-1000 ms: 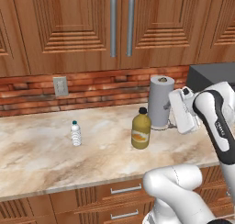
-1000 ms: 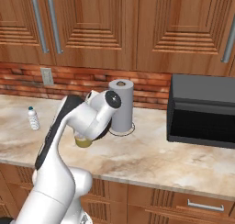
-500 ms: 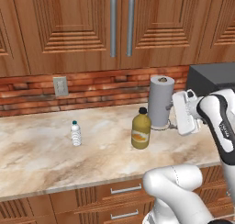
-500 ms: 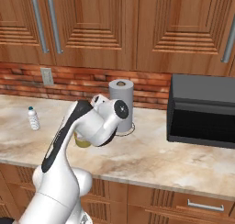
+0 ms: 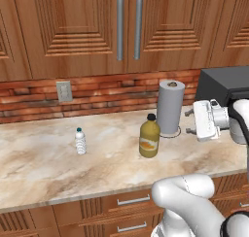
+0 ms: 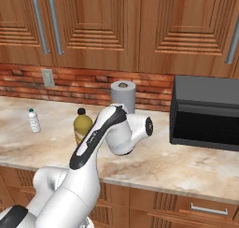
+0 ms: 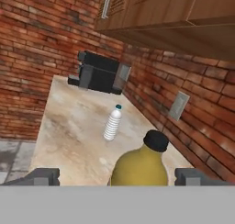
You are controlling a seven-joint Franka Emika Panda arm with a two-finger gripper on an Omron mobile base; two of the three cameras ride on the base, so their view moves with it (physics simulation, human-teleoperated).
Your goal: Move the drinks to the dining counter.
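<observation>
Nothing delivered yet. Both drinks stood on the desk under the wall cabinets: juice bottle [image 5: 149,142] mid-desk, just beside the paper-towel roll [image 5: 170,107]; water bottle [image 5: 80,141] well apart toward the far end. Pincer [image 5: 190,122] was spread wide, empty, held level, aimed sideways at the juice bottle, fingertips [image 7: 43,176] still short of it.

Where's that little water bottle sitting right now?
The water bottle stands upright on the marbled counter below the wall outlet, off to the left of the yellow juice bottle in the left base view, apart from it.
</observation>
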